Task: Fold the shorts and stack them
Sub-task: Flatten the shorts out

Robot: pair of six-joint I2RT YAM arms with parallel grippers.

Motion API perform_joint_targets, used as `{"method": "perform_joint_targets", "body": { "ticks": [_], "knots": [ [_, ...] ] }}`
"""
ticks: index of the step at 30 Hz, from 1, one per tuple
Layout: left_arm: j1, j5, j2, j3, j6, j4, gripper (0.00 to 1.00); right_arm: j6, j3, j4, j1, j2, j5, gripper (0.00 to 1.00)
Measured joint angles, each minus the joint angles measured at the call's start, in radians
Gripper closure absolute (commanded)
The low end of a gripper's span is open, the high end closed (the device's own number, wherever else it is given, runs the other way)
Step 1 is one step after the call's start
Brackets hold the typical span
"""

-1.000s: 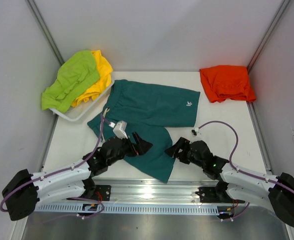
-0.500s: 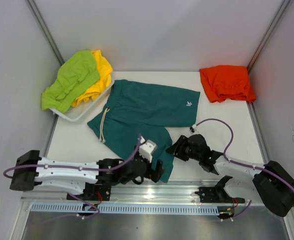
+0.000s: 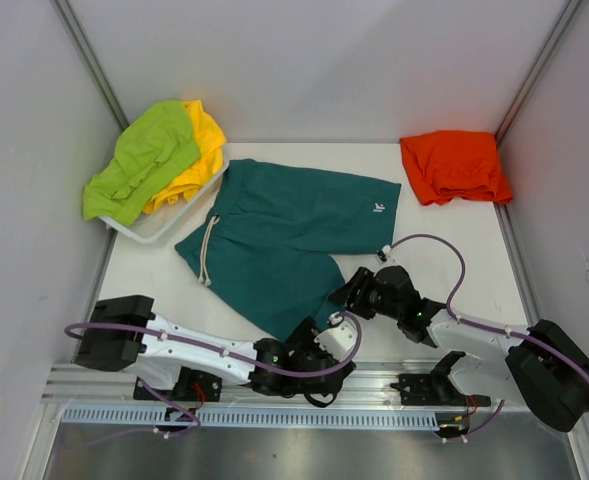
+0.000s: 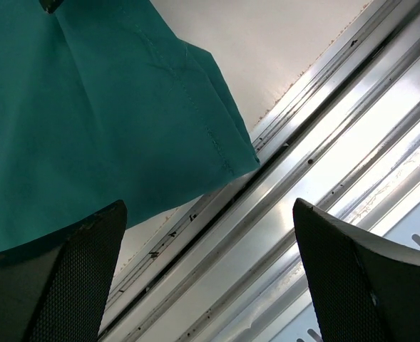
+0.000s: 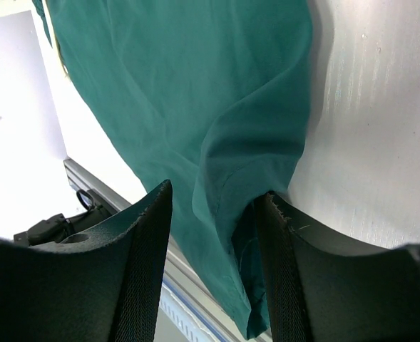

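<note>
Top external view: white table (image 3: pixel 444 250) carrying teal shorts (image 3: pixel 294 225) spread across the middle, waistband toward the left, near leg reaching the near edge. Far left, basket (image 3: pixel 149 235) heaped with lime green shorts (image 3: pixel 139 160) and yellow shorts (image 3: pixel 206 140). Far right, orange shorts (image 3: pixel 452 165) in a compact heap. Swept off the cloth's middle within the last second and now laid low along the near edge: left gripper (image 4: pixel 208 205), spread wide beside the near hem corner, above the metal rail (image 4: pixel 324 142), holding nothing. Barely shifted: right gripper (image 5: pixel 215 192), partly closed astride a fabric ridge at that leg's right edge, likely pinching it. Likely lining up for a first fold, none made yet.
</note>
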Motion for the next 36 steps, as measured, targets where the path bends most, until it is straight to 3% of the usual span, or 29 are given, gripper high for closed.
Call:
{"method": "perform_joint_targets", "body": {
  "ticks": [18,25,32,35,36],
  "knots": [
    [0.0,-0.025,0.163,0.088,-0.003,0.049,0.08,0.002,0.0,-0.002,-0.001,0.0,-0.007,0.49],
    [0.017,-0.04,0.213,0.137,-0.018,0.023,0.33,0.008,0.0,-0.003,-0.001,-0.003,-0.008,0.49],
    [0.041,-0.051,0.257,0.161,-0.042,-0.025,0.48,0.009,0.0,-0.005,-0.002,-0.003,-0.008,0.49],
    [0.043,-0.051,0.27,0.163,-0.057,-0.039,0.64,0.011,0.0,-0.005,-0.003,-0.005,-0.008,0.49],
    [0.043,-0.051,0.272,0.163,-0.063,-0.046,0.78,0.012,0.0,-0.006,-0.003,-0.005,-0.008,0.49]
  ]
}}
